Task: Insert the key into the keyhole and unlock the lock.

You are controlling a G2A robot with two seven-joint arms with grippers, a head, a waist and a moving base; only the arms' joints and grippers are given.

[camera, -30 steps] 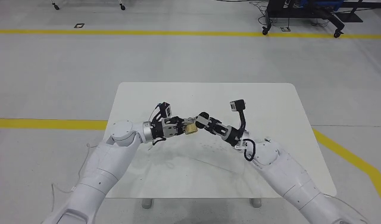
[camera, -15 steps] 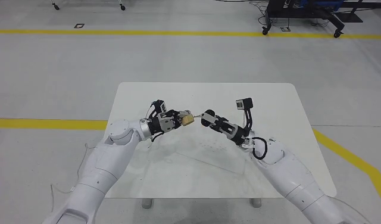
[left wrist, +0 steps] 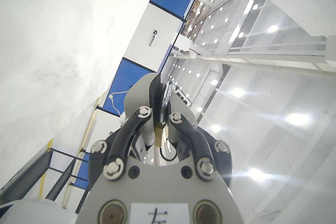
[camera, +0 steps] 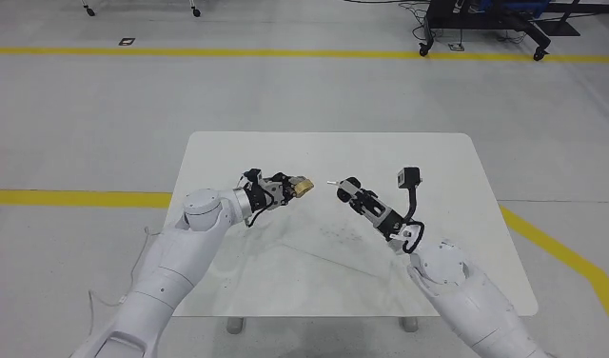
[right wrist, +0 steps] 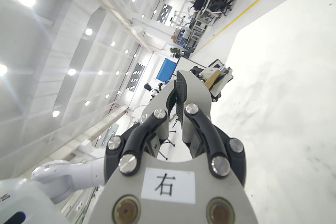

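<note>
Lock [camera: 303, 186] and key [camera: 332, 181] apart, open air between them, white table [camera: 428, 168] beneath.

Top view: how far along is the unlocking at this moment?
Done: the left gripper holds the lock above the table, and the right gripper holds what looks like the key. In hand: they face each other, with a gap between. Left: moving the key well clear. The lock's state can't be told.
</note>
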